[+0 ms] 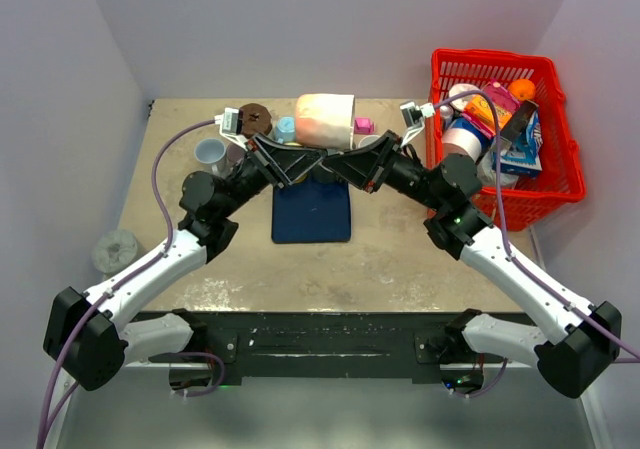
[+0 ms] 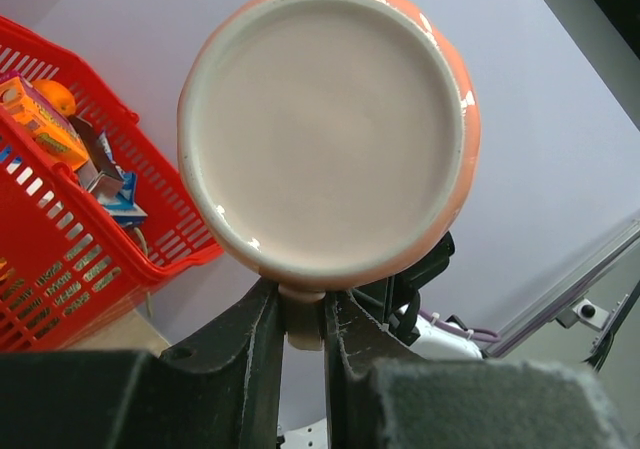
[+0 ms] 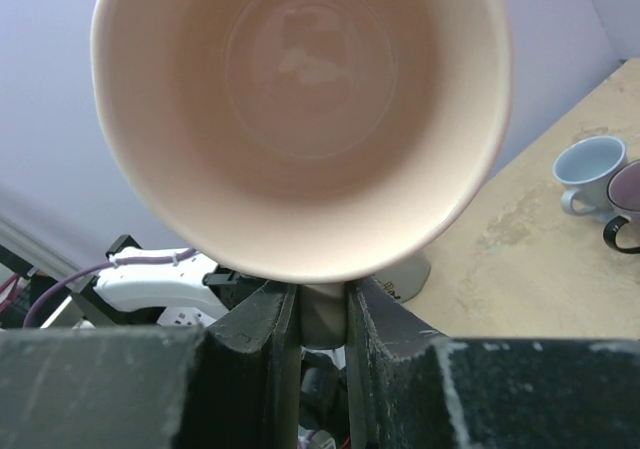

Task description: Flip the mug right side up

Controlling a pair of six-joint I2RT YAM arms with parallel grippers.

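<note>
Over the tan table (image 1: 400, 259), the left gripper (image 2: 302, 331) and the right gripper (image 3: 322, 319) both pinch the handle (image 2: 302, 317) of the round orange-and-cream pottery mug (image 1: 325, 119). The mug lies sideways. The left wrist view sees its flat bottom, and the right wrist view sees its open mouth.

This is a robotics lab test cell, not a home or kitchen. The blue mat (image 1: 312, 209) lies in the middle of a bare tan table (image 1: 400, 259), boxed in by plain pale walls (image 1: 250, 29) behind and on both sides. Nearer than the mat, two robot arms (image 1: 150, 269) are bolted to a black rail (image 1: 330, 344), with purple cables (image 1: 155, 179) running along them. Right of the mat sits a red basket (image 1: 495, 56) of mixed props (packets, cartons). Spare cups (image 1: 210, 152) stand behind the mat to its left.
</note>
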